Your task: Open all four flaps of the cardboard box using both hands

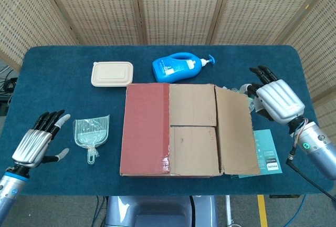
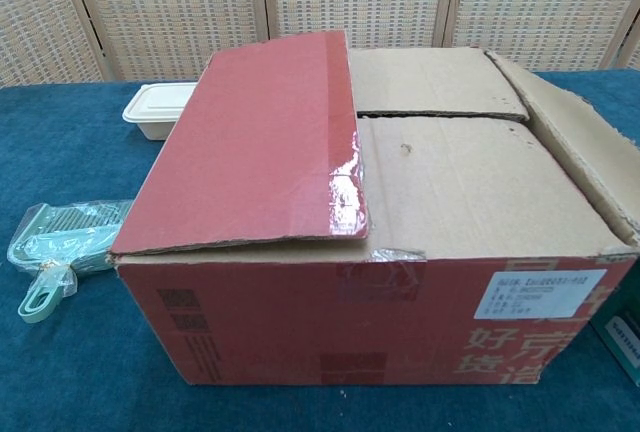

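head view, left to right: left hand [image 1: 35,144] near left front corner of tabletop [image 1: 52,59], fingers spread, holding nothing. one scoop [image 1: 92,134], one lidded tub [image 1: 112,73], one blue bottle [image 1: 181,66]. one box [image 1: 173,130] mid-tabletop at front edge: red flap [image 1: 144,127] down, two inner flaps [image 1: 191,127] flat, right flap [image 1: 237,130] folded out. cardboard looks light, stiff, creases springy; lift red flap by free edge at centre seam. right hand [image 1: 275,100] near right edge, fingers spread, empty. one booklet [image 1: 268,156] under the folded-out flap.
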`<action>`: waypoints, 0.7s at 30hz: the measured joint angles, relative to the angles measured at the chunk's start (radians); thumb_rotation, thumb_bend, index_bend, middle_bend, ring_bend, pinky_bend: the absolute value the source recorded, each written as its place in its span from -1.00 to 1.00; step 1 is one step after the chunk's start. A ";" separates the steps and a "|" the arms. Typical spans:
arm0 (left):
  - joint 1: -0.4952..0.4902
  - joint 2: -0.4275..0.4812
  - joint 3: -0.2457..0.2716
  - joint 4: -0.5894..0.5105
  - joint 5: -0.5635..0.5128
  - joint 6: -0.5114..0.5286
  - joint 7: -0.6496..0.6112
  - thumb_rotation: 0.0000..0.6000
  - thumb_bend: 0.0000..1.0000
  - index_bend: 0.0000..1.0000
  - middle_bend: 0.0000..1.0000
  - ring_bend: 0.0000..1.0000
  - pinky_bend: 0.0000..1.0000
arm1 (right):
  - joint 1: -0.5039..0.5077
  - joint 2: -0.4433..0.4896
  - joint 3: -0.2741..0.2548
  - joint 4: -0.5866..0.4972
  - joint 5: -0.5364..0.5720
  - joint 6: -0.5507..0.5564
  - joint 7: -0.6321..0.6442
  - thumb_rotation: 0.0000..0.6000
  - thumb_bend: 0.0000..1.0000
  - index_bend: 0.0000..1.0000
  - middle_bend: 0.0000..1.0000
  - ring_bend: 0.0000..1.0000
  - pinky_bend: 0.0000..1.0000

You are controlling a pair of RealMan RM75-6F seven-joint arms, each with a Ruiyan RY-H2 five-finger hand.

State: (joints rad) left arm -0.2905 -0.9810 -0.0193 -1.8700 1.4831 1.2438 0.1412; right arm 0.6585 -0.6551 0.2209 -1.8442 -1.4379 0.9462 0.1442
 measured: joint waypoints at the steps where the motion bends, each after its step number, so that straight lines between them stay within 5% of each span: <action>1: -0.001 0.001 -0.001 0.000 0.002 -0.001 0.001 0.72 -0.40 -0.92 -1.00 -1.00 -1.00 | -0.003 -0.002 -0.001 0.002 -0.001 0.003 0.002 1.00 0.96 -0.31 -0.14 -0.92 -1.00; 15: -0.064 0.058 -0.036 0.002 0.095 -0.011 -0.049 0.71 -0.39 -0.92 -1.00 -1.00 -1.00 | -0.097 -0.083 -0.023 0.013 0.026 0.139 -0.035 1.00 0.77 -0.81 -0.83 -1.00 -1.00; 21: -0.115 0.088 -0.057 0.015 0.126 -0.044 -0.115 0.72 -0.40 -0.92 -1.00 -1.00 -1.00 | -0.163 -0.148 -0.045 -0.001 0.059 0.226 -0.118 1.00 0.76 -0.93 -0.98 -1.00 -1.00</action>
State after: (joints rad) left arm -0.4059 -0.8930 -0.0758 -1.8551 1.6090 1.2002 0.0259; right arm 0.4955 -0.8030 0.1755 -1.8456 -1.3788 1.1718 0.0258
